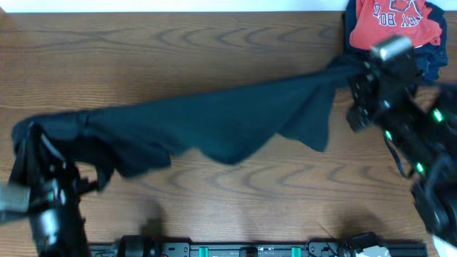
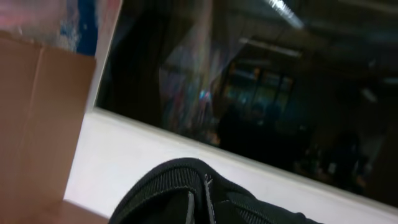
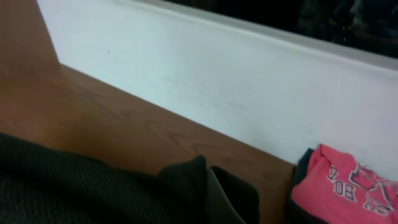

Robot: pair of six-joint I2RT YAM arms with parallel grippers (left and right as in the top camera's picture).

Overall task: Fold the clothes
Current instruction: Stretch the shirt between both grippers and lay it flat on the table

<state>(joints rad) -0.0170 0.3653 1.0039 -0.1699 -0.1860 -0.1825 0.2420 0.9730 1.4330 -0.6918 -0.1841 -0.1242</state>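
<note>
The black T-shirt (image 1: 214, 121) is stretched across the table between both arms, lifted and sagging in the middle. My left gripper (image 1: 32, 139) is shut on its left end; in the left wrist view a ribbed hem (image 2: 186, 183) bunches over the jaws, which are hidden. My right gripper (image 1: 353, 75) is shut on the right end; in the right wrist view the black fabric (image 3: 93, 186) fills the bottom of the frame and covers the fingers.
A red shirt with white lettering (image 1: 396, 21) lies on dark navy folded garments (image 1: 428, 61) at the back right corner, close to my right arm; it also shows in the right wrist view (image 3: 342, 186). A white wall (image 3: 217, 81) borders the wooden table (image 1: 178, 50).
</note>
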